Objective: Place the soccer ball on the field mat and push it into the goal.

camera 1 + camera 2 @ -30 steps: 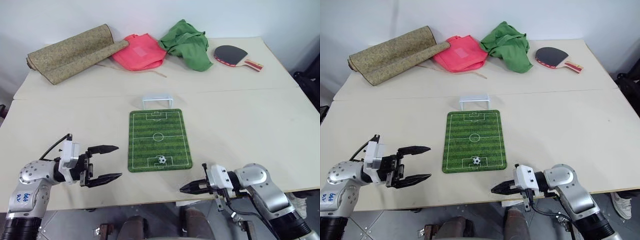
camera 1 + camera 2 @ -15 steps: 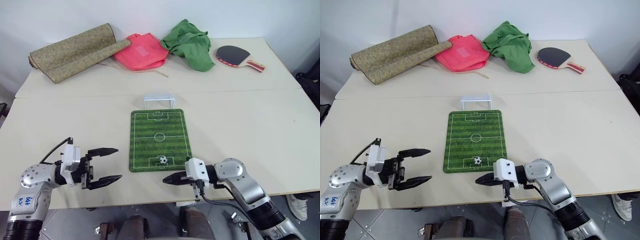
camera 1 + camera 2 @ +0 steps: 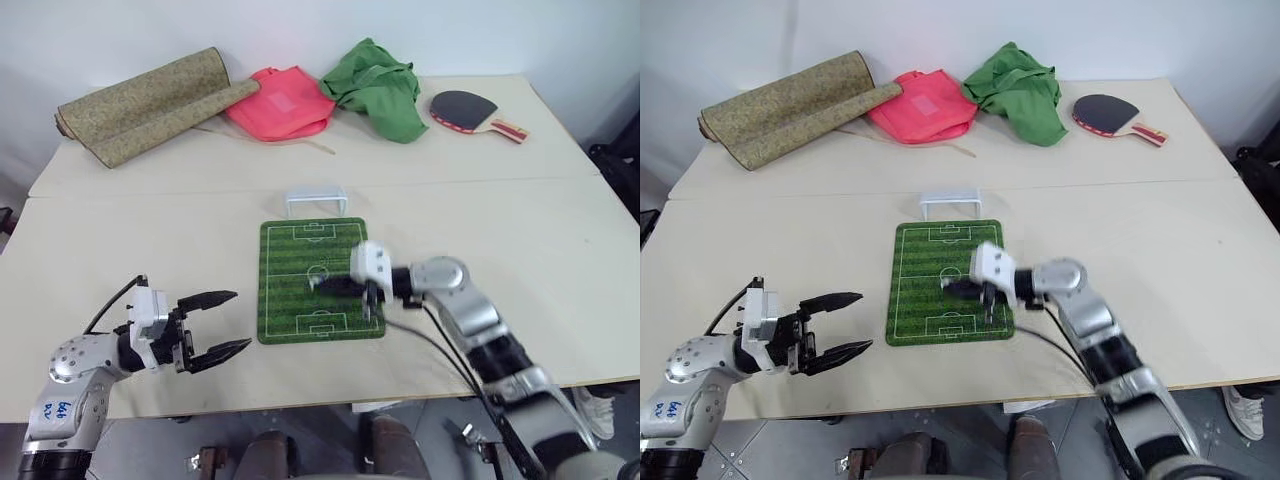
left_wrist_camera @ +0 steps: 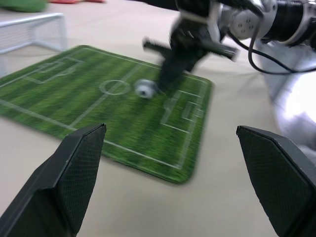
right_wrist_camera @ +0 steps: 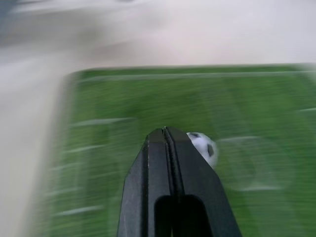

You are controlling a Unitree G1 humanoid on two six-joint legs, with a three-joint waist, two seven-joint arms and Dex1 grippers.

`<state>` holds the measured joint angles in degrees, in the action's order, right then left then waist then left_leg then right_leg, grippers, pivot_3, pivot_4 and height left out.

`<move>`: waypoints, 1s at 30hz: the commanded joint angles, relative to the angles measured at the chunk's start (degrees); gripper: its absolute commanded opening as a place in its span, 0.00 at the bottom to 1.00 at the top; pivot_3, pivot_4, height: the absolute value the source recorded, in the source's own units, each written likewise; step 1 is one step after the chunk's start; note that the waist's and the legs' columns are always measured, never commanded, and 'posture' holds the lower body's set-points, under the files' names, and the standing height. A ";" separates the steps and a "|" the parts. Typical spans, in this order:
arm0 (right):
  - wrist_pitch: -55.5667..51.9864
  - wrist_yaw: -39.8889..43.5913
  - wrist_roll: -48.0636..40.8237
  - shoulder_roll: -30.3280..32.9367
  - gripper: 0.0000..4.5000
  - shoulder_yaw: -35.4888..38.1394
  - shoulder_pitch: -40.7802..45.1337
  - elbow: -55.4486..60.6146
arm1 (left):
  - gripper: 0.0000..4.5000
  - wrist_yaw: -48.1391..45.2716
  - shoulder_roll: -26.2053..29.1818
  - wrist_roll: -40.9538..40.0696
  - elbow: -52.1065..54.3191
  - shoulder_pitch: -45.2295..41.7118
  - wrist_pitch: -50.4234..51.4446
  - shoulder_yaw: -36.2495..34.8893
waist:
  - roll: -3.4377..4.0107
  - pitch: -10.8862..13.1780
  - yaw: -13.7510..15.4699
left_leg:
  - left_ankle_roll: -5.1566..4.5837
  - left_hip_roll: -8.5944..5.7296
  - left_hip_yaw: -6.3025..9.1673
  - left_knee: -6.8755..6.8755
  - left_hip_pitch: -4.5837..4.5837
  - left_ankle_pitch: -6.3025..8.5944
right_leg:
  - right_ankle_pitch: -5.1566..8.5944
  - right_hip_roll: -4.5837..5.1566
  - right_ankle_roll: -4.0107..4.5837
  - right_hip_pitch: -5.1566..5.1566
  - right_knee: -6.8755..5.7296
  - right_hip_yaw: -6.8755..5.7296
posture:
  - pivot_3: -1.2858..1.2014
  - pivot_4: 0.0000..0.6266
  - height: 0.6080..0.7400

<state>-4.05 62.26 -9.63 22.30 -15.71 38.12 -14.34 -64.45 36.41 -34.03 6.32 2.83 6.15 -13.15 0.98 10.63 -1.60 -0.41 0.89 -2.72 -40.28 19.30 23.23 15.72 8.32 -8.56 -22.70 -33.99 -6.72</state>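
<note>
In the head view, the right gripper (image 3: 318, 284) reaches over the middle of the field mat (image 3: 290, 310), fingers pressed together and holding nothing. The goal (image 3: 317, 199) stands at the mat's far edge. The left gripper (image 3: 232, 321) hovers spread wide and empty left of the mat.

Left wrist view: the soccer ball (image 4: 145, 89) lies by the centre circle, just beside the right fingertips.

Right wrist view: the ball touches the closed fingertips (image 5: 165, 136).
</note>
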 commanded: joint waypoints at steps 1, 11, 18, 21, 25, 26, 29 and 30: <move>-1.59 -2.63 -0.63 -1.55 0.01 2.03 0.14 -0.98 | 1.00 5.07 -1.56 -2.03 1.70 -0.76 1.93 -3.03 | 0.00 0.00 -0.01 | 0.00 0.00 0.04 0.04 0.00 0.00 | 0.01 0.00 0.01 0.00 0.00 -0.04 | 0.52 0.24 1.00; 0.04 5.04 -9.13 7.23 0.01 8.80 -17.25 15.26 | 1.00 13.28 -4.32 -0.18 3.74 -0.67 2.69 -4.80 | -0.01 0.00 0.19 | 0.00 -0.10 0.08 0.13 0.08 0.00 | 0.01 0.09 0.01 0.02 0.10 -0.24 | 0.52 0.24 1.00; 3.73 6.07 -19.38 14.20 0.09 27.35 -28.33 15.97 | 1.00 12.12 -2.77 0.87 1.69 -1.00 -0.34 -7.03 | -0.02 0.00 0.24 | 0.01 -0.04 -0.04 0.08 -0.08 -0.01 | 0.00 0.09 0.00 0.12 0.07 -0.17 | 0.52 0.24 1.00; 7.73 4.84 -19.32 16.42 0.27 34.61 -32.24 13.98 | 1.00 13.42 -1.80 3.37 0.80 -0.44 -1.16 -7.46 | -0.02 0.00 1.01 | 0.00 -0.06 -0.07 0.08 -0.06 -0.01 | 0.00 0.10 0.00 0.11 0.10 -0.14 | 0.52 0.24 1.00; 9.77 4.58 -20.20 18.15 0.56 40.38 -35.92 12.73 | 1.00 13.82 -0.75 7.30 -0.22 0.66 -4.21 -6.97 | -0.03 0.00 1.36 | 0.00 -0.04 -0.14 0.14 -0.11 0.00 | 0.00 0.06 0.00 0.11 0.11 -0.13 | 0.52 0.24 1.00; 9.50 4.34 -20.66 18.44 0.65 41.29 -36.42 12.63 | 1.00 13.73 -0.54 7.93 -0.35 0.82 -4.58 -6.77 | -0.02 0.00 1.45 | 0.01 -0.04 -0.15 0.14 -0.10 0.00 | 0.00 0.06 0.00 0.10 0.11 -0.13 | 0.52 0.24 1.00; 11.30 4.75 -20.32 18.87 0.85 42.48 -37.93 12.68 | 1.00 13.54 -0.50 9.43 -1.39 0.78 -6.53 -6.78 | -0.02 0.00 1.53 | 0.00 -0.04 -0.18 0.11 -0.10 -0.01 | 0.00 0.07 0.00 0.11 0.11 -0.08 | 0.52 0.24 1.00; 11.82 5.26 -20.19 19.18 0.95 43.03 -38.74 12.33 | 1.00 13.38 -0.49 9.57 -1.84 0.71 -7.22 -7.08 | -0.02 0.00 1.55 | 0.00 -0.04 -0.18 0.11 -0.11 -0.01 | 0.00 0.07 0.00 0.11 0.11 -0.07 | 0.52 0.24 1.00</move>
<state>6.12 66.99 -29.01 40.25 25.09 0.33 -2.59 -50.86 35.28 -25.19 5.06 3.21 0.90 -19.42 0.95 10.63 -0.05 -0.40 0.84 -2.90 -40.16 19.18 23.22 15.72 8.39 -8.57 -22.59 -33.89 -6.78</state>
